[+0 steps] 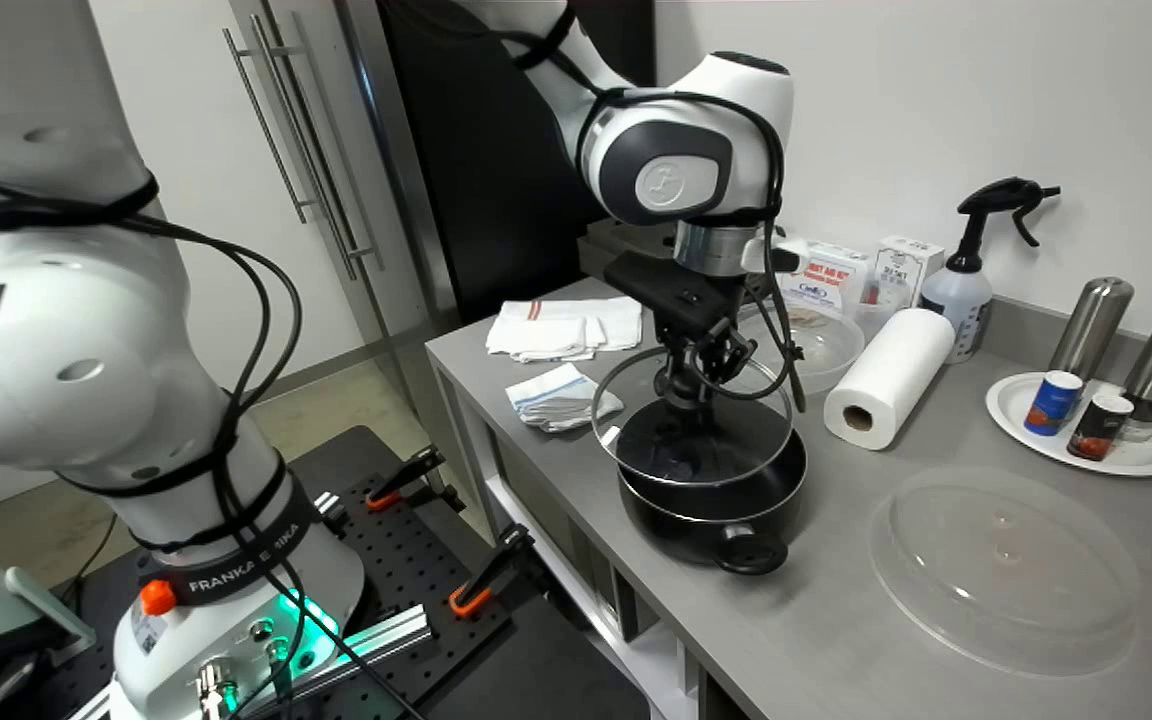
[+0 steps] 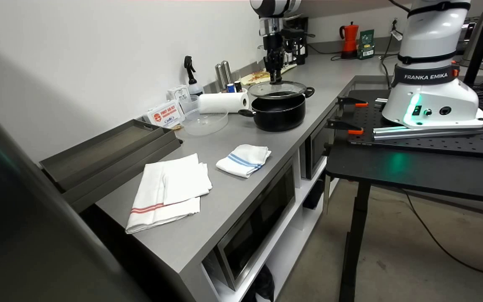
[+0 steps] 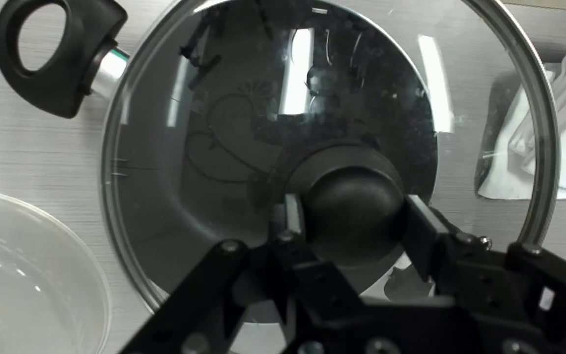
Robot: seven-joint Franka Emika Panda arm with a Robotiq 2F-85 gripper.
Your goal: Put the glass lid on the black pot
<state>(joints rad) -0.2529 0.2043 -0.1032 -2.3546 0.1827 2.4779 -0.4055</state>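
The glass lid (image 1: pixel 693 455) has a metal rim and a black knob (image 3: pixel 354 191). My gripper (image 1: pixel 684 395) is shut on the knob, with one finger on each side of it in the wrist view (image 3: pixel 354 216). The black pot (image 1: pixel 681 525) stands on the counter under the lid. In both exterior views the lid (image 2: pixel 266 90) is just above the pot (image 2: pixel 279 117), with a gap between their rims. In the wrist view the lid sits off-centre, reaching past the pot's rim on the folded-cloth side. One pot handle (image 3: pixel 74 73) sticks out at upper left there.
A paper-towel roll (image 1: pixel 891 378) and a clear plastic bowl (image 1: pixel 816 345) stand near the pot. Folded cloths (image 1: pixel 561 395) lie on the other side. A clear plastic cover (image 1: pixel 1006 570) and a white plate (image 1: pixel 1091 455) with shakers are farther along the counter (image 2: pixel 233 201).
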